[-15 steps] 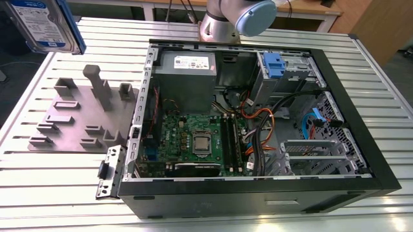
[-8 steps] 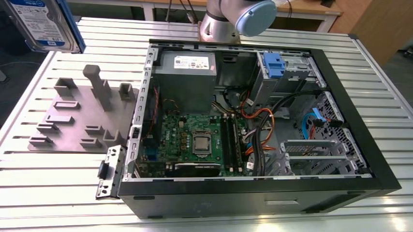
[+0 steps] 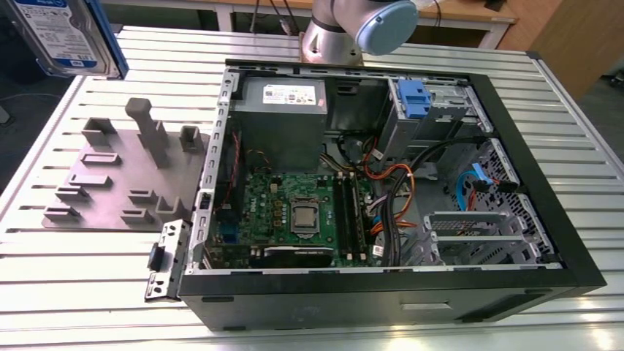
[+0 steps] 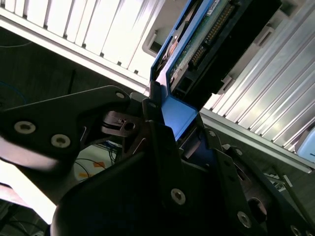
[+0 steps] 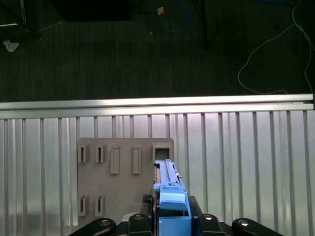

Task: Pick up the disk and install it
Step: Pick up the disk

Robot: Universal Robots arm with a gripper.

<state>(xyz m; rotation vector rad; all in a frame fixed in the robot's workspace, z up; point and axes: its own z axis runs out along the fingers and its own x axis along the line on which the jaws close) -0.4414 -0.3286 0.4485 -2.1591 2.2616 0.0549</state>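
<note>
I hold the disk in the air, pinched by its blue frame.

My gripper [image 4: 174,123] has its fingers [image 4: 156,132] closed narrow on the blue plastic edge of the disk [image 4: 197,49], one on each side, and the drive stands on edge between them. In the first wrist view the disk [image 5: 170,194] hangs clear above the grey fixture plate [image 5: 123,182], over that plate's right edge, with the ribbed metal table [image 5: 246,162] beneath. In the exterior view the disk [image 3: 70,36] sits high at the far corner on the exterior view's left, label facing out, raised well above the fixture plate [image 3: 117,183]. The open computer case [image 3: 390,300] lies just beside that plate, on the exterior view's right, well apart from the disk.
</note>
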